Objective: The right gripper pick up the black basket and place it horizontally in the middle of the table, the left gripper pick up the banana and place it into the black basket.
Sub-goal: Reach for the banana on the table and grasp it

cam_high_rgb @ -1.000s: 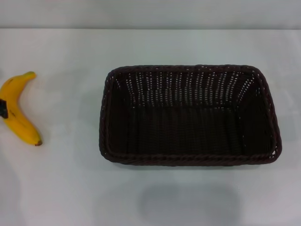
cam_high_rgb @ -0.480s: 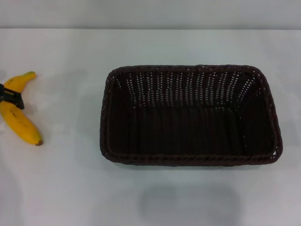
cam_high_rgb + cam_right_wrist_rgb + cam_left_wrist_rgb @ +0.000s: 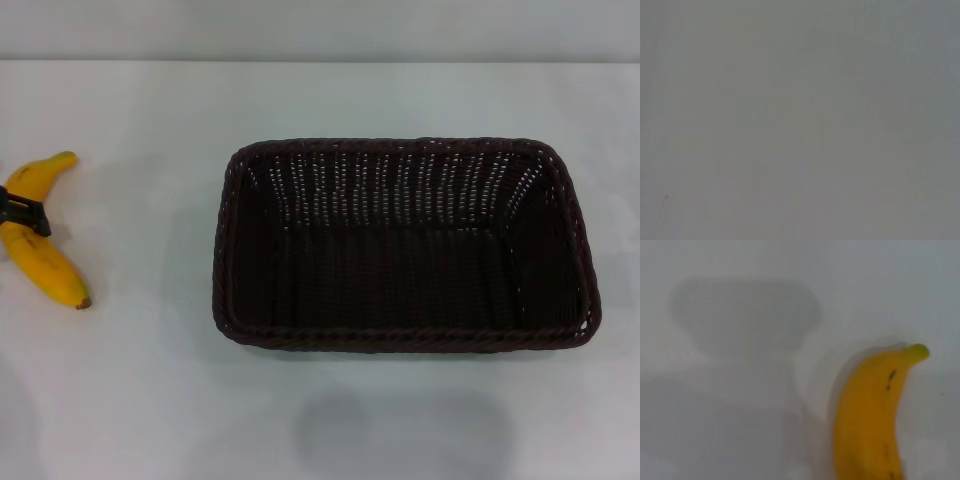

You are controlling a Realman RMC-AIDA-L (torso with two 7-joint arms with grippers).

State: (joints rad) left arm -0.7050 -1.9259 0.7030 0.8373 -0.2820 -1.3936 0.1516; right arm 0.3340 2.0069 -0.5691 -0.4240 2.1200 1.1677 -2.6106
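Observation:
The black basket (image 3: 400,245) stands lengthwise across the middle of the white table (image 3: 130,400), open side up and empty. The banana (image 3: 40,262) lies on the table at the far left, stem end pointing away from me and dark tip near me. It also shows in the left wrist view (image 3: 870,415), close up. A small black piece of my left gripper (image 3: 22,212) lies across the banana's bend at the edge of the head view; the rest of it is out of view. My right gripper is out of view; the right wrist view shows only a plain grey surface.
A bare strip of table lies between the banana and the basket (image 3: 150,230). The table's far edge (image 3: 320,62) runs along the top of the head view. A soft shadow falls on the table in front of the basket (image 3: 400,430).
The black piece of my left gripper has moved in from the left edge, further across the banana's bend. The banana and the basket have stayed in place.

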